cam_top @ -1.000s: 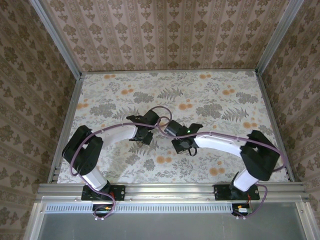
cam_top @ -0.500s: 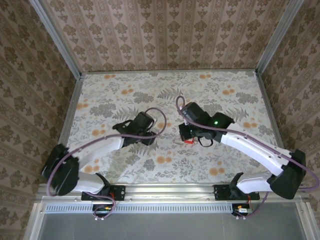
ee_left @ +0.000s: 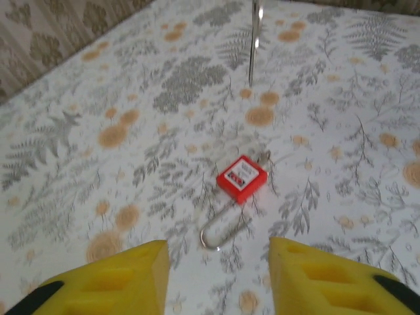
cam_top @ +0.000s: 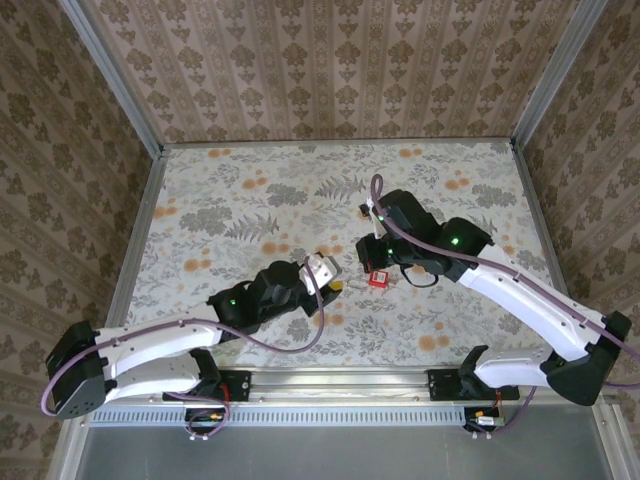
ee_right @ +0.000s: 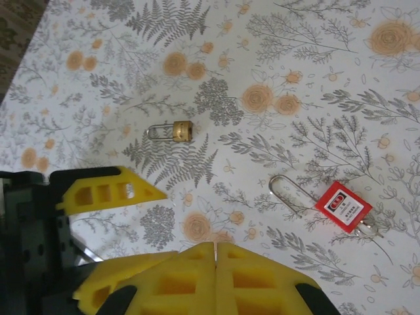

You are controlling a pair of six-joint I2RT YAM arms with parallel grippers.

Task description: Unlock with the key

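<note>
The red padlock's square body lies flat on the flowered table, a thin silver wire loop (ee_left: pixel 220 233) stretching from it toward my left gripper (ee_left: pixel 216 279). That gripper is open, its yellow fingers (ee_left: pixel 125 275) spread on either side of the loop, a short way from the red padlock. In the right wrist view the red padlock (ee_right: pixel 343 207) lies to the right with a bit of silver metal (ee_right: pixel 369 229) at its far corner. The small brass padlock (ee_right: pixel 178 131) lies on its side further off. My right gripper (ee_right: pixel 215 252) is shut on a thin silver metal thing. From above, the red padlock lies just below my right gripper (cam_top: pixel 375 260).
The left gripper's yellow finger (ee_right: pixel 105 190) reaches into the right wrist view between the brass padlock and my right fingers. Patterned walls and metal rails (cam_top: pixel 135 260) box in the table. Open tablecloth (cam_top: pixel 250 190) spreads at the back and sides.
The left arm has risen and its gripper has moved right, close to the red padlock. The right gripper has drawn back a little and the red padlock lies free on the table.
</note>
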